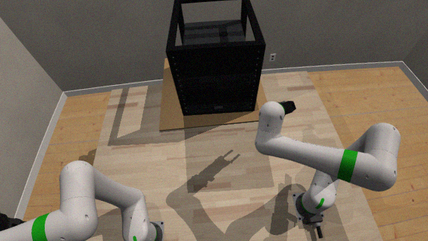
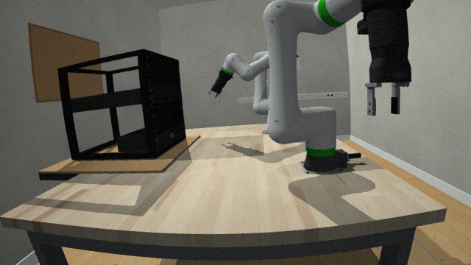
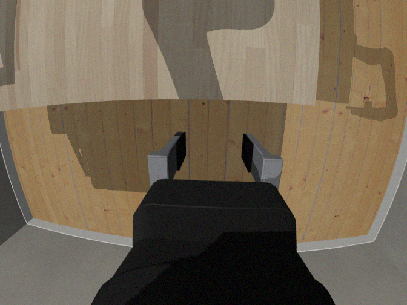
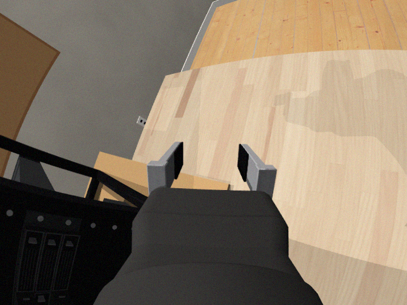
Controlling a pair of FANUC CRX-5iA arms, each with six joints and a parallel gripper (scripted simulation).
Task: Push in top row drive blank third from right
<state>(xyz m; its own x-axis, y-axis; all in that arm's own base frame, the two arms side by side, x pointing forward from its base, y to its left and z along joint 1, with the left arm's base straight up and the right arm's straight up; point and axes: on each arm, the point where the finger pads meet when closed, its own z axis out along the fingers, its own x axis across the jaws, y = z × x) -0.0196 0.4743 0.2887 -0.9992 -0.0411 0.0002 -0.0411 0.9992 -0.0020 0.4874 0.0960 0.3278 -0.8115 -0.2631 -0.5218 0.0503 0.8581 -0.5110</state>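
Observation:
The black open-frame rack (image 1: 214,71) (image 2: 165,88) (image 4: 105,252) stands upright on a thin wooden board (image 1: 172,120) (image 2: 110,167). In the right wrist view its front shows dark drive blanks (image 4: 48,265) side by side at the lower left, with part of another row below. I cannot tell how far each one sticks out. My left gripper (image 3: 214,144) (image 2: 383,107) is open and empty, pointing down past the table edge, far from the rack. My right gripper (image 4: 210,154) (image 2: 213,94) is open and empty, in front of the rack toward its right side; its fingers are hidden in the top view.
The rack and board are at the back of the wooden table (image 1: 160,187) (image 2: 257,206), near the wall. A brown panel (image 2: 66,66) (image 4: 19,65) hangs on the wall behind. Both arm bases stand on the table in front of the rack, one to each side.

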